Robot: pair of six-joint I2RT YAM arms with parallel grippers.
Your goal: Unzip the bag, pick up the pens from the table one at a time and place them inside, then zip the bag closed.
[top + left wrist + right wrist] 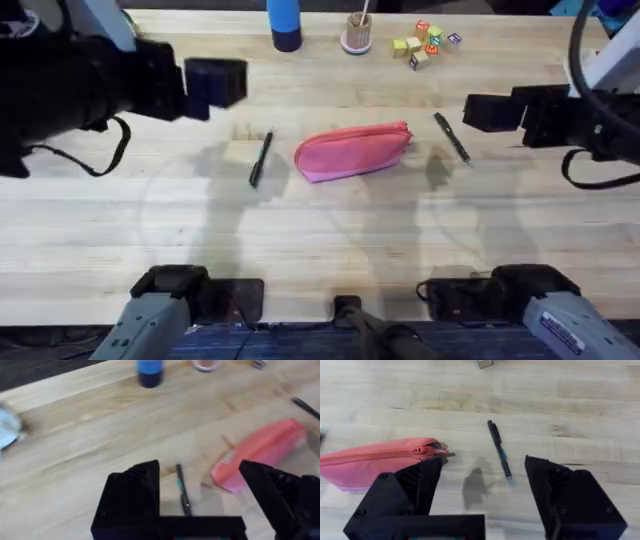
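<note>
The pink bag [352, 152] lies zipped in the middle of the table [320, 240], its reddish pull [438, 450] at its right end. One black pen with a greenish section [260, 158] lies just left of the bag. The other black pen [452, 137] lies just right of it. My left gripper [215, 82] hovers open above the table, back and left of the left pen [182, 491]. My right gripper [490, 112] hangs open a little right of the right pen [499, 450]. The bag also shows in both wrist views [260, 452] [375, 460].
A blue bottle [284, 22], a small cup with a pale stick [357, 34] and several coloured blocks [422, 44] stand along the back edge. The front half of the table is bare wood.
</note>
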